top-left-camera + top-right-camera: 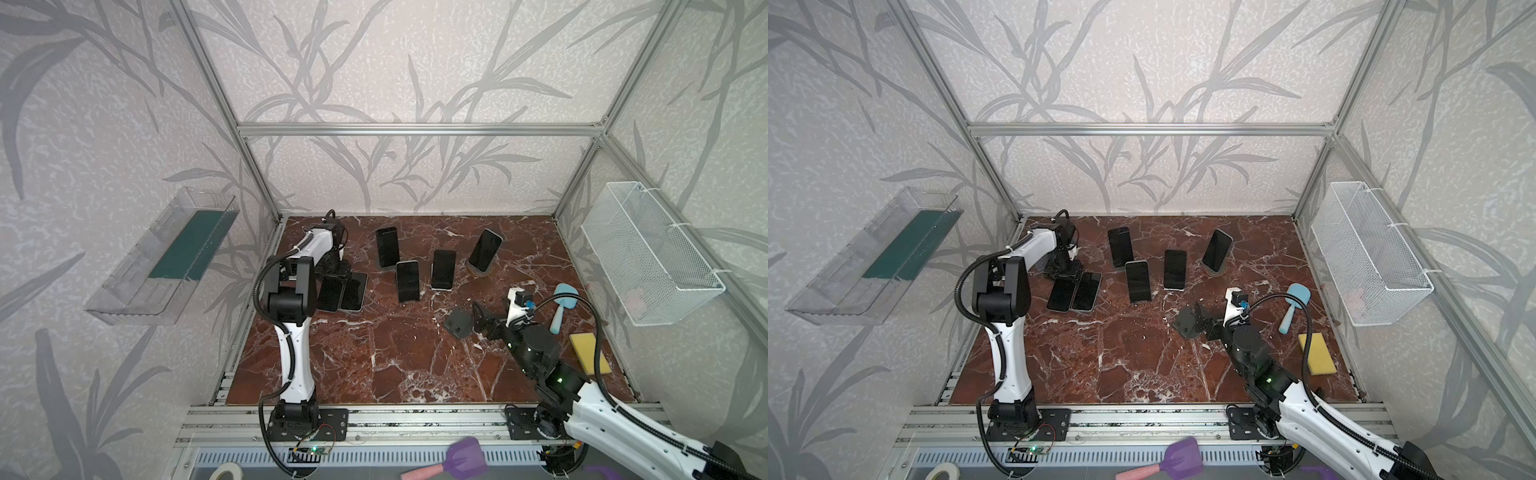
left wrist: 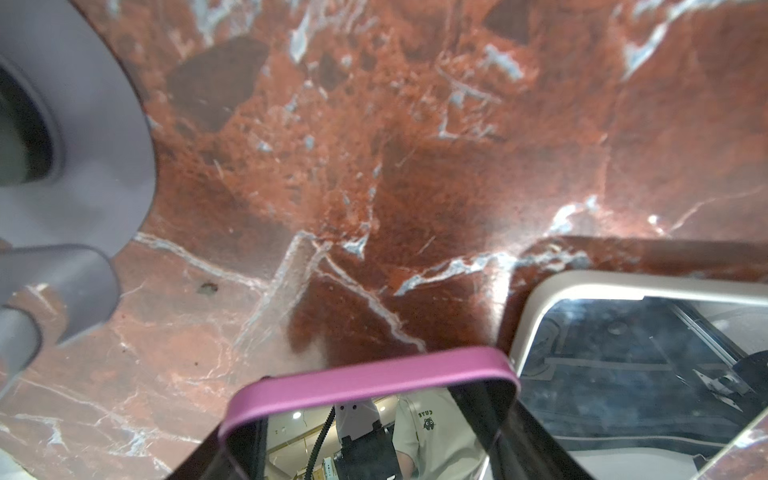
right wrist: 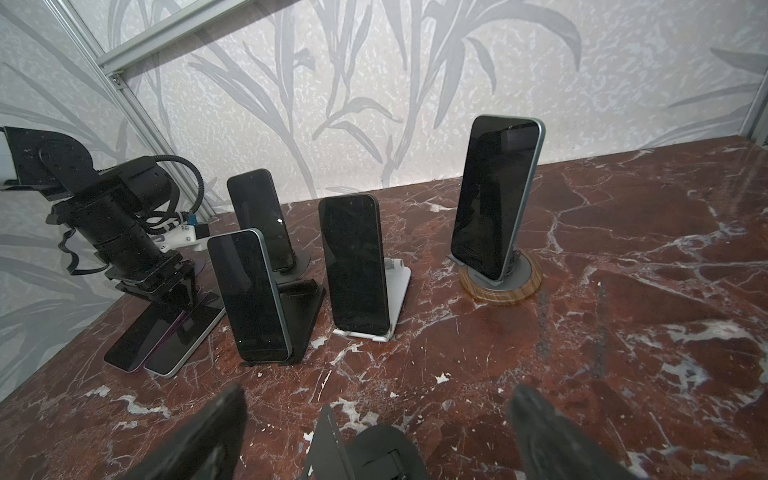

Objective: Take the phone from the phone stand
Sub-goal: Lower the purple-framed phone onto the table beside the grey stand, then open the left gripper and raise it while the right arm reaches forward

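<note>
We see the left gripper (image 2: 374, 395) low at the left edge of the worktop (image 1: 395, 357), its fingers (image 2: 494, 411) wide apart at the sides of the pink phone (image 2: 370, 372). That phone lies flat on the worktop, off any stand. A second phone (image 2: 623, 374) lies flat just beside it, edge to edge. The grey stand (image 2: 83, 124) sits near the pink phone's end, apart from it. In both top views the left arm covers that stand. The right gripper (image 1: 478, 322) rests low on the right, fingers (image 3: 199, 436) wide with nothing held. A small black stand (image 3: 361, 449) sits between them, and we cannot tell whether they touch it. Four more phones stand propped between the two arms. They are the far phone (image 1: 387, 247), the near phone (image 1: 407, 281), the white-stand phone (image 1: 443, 269) and the wood-base phone (image 1: 485, 249). The near phone stands closest to the flat pair, well apart from the left gripper. A blue brush (image 1: 563, 303) and a yellow sponge (image 1: 590, 353) lie by the right arm. A wire basket (image 1: 648, 257) hangs on the right wall and a clear tray (image 1: 166, 257) on the left wall.
</note>
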